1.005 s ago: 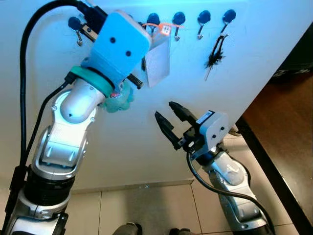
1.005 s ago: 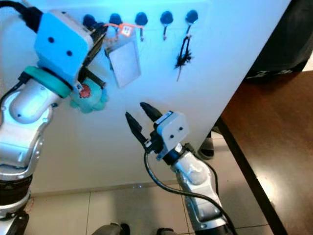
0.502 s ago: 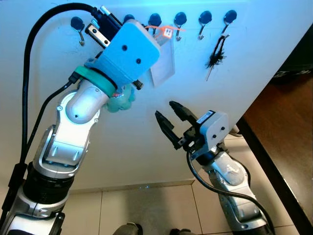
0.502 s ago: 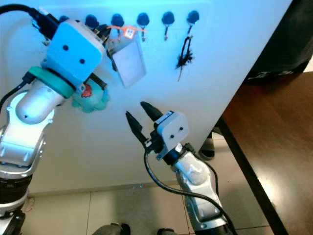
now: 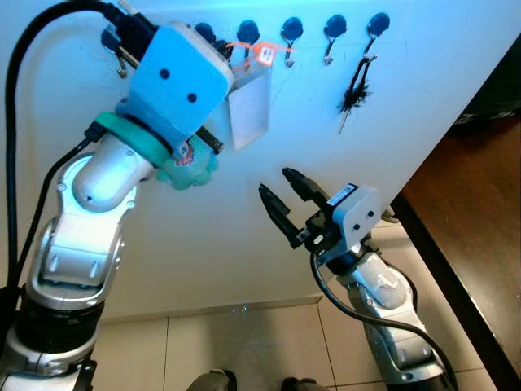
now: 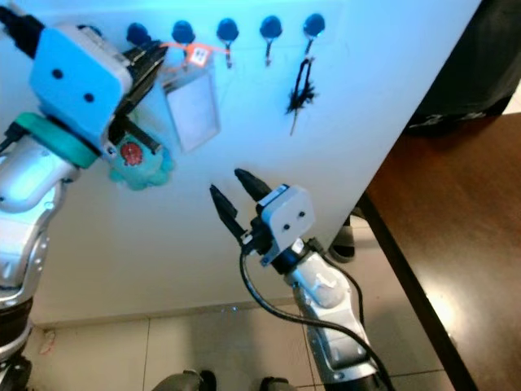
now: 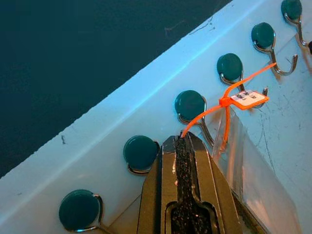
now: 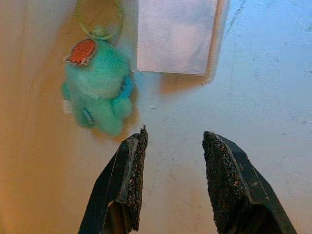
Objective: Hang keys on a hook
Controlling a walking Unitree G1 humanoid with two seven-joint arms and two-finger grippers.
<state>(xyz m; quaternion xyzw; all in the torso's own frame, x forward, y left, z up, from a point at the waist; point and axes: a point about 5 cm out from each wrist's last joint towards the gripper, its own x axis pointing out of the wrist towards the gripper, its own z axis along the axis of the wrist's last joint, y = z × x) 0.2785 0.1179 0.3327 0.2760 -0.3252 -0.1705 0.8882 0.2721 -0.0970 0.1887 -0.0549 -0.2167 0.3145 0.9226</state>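
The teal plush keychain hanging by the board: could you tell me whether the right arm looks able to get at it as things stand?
Probably yes. The right gripper is open and aimed at the board, with the teal plush keychain just ahead and nothing between them. The left gripper, shut on the orange tie, sits higher, by the hooks.

I see a white wall (image 5: pixel 423 106) carrying a row of dark-capped hooks (image 5: pixel 335 31). An orange tie (image 7: pixel 209 109), clear pouch (image 6: pixel 192 114) and teal plush (image 6: pixel 138 165) hang from my left gripper, and a black tassel (image 5: pixel 355 90) from a hook.

Left gripper (image 7: pixel 183 139) has shifted along the hooks (image 7: pixel 190 106) — pouch (image 5: pixel 248 114) hangs straighter.
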